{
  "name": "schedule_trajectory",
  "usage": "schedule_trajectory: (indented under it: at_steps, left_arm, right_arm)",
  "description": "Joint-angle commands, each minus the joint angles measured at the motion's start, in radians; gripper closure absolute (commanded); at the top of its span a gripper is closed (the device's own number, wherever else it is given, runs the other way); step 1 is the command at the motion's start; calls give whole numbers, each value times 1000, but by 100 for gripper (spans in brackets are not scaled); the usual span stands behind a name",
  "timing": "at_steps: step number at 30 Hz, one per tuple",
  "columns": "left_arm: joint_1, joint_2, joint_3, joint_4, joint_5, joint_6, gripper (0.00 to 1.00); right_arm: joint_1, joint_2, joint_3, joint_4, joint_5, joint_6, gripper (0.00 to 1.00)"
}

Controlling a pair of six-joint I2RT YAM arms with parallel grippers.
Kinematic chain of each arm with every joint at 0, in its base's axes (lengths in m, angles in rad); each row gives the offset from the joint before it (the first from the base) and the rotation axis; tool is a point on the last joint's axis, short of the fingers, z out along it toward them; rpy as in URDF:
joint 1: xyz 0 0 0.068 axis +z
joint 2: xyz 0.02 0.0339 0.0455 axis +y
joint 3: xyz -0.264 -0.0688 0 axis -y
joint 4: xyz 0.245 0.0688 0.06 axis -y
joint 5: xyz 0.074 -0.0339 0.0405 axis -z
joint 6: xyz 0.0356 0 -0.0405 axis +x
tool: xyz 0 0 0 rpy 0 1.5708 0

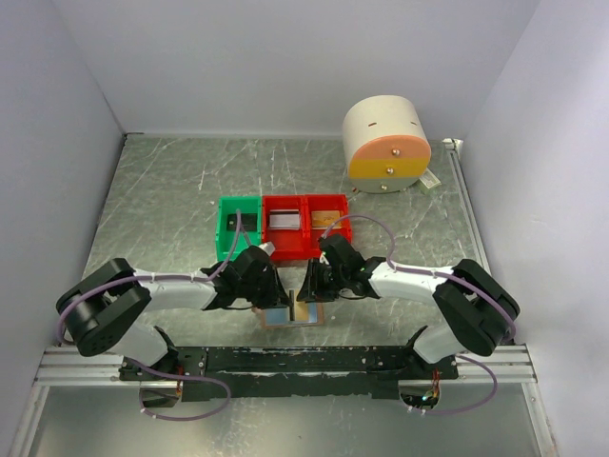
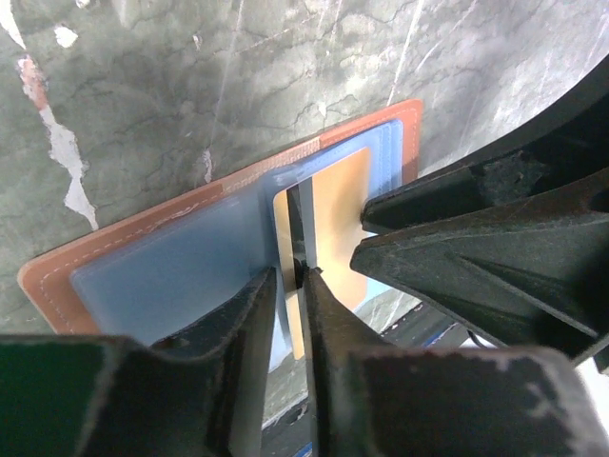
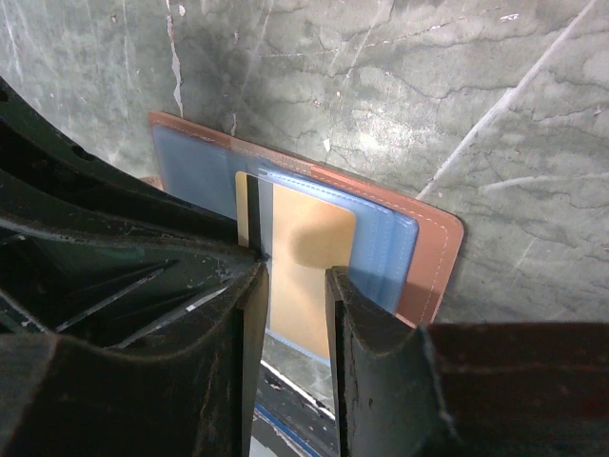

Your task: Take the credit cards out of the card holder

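Observation:
The card holder (image 1: 293, 317) lies open and flat on the table near the arm bases, tan leather (image 2: 57, 281) with a blue-grey lining (image 3: 200, 162). A gold-brown credit card (image 2: 344, 205) with a dark stripe lies on its middle, its near end within the holder's edge. My left gripper (image 2: 297, 276) points down at the card's stripe, jaws a narrow gap apart and empty. My right gripper (image 3: 297, 272) stands open over the same card (image 3: 309, 252), which shows between its fingers. The two grippers (image 1: 271, 293) (image 1: 312, 286) almost touch.
Behind the holder stand a green bin (image 1: 225, 211) and two red bins (image 1: 283, 204) (image 1: 328, 201), each with a card inside. A big cream cylinder (image 1: 381, 129) with an orange band sits at the back right. White walls close in the table.

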Motion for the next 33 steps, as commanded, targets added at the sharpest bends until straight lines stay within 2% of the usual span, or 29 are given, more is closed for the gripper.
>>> schedule_trajectory:
  at_steps: [1, 9, 18, 22, 26, 28, 33]
  left_arm:
    - [-3, 15, 7, 5, 11, 18, 75]
    - [-4, -25, -8, -16, -18, 14, 93]
    - [-4, -50, -29, -8, -24, -2, 92]
    - [-4, -33, -32, 16, -2, -9, 76]
    - [-4, -11, -42, 59, 28, -18, 69]
    - [-4, 3, -45, 76, 34, -22, 71]
    - [-3, 6, -45, 60, 14, -27, 86]
  right_arm:
    - [4, 22, -23, -50, 41, -4, 68]
    - [5, 25, -30, -51, 47, -2, 68]
    - [5, 16, -32, -66, 58, -3, 68]
    - [5, 9, -43, -60, 57, 3, 68]
    - [4, 6, -49, -51, 50, 9, 68]
    - [4, 2, -43, -50, 46, 8, 68]
    - [4, -46, 11, -119, 69, -9, 66]
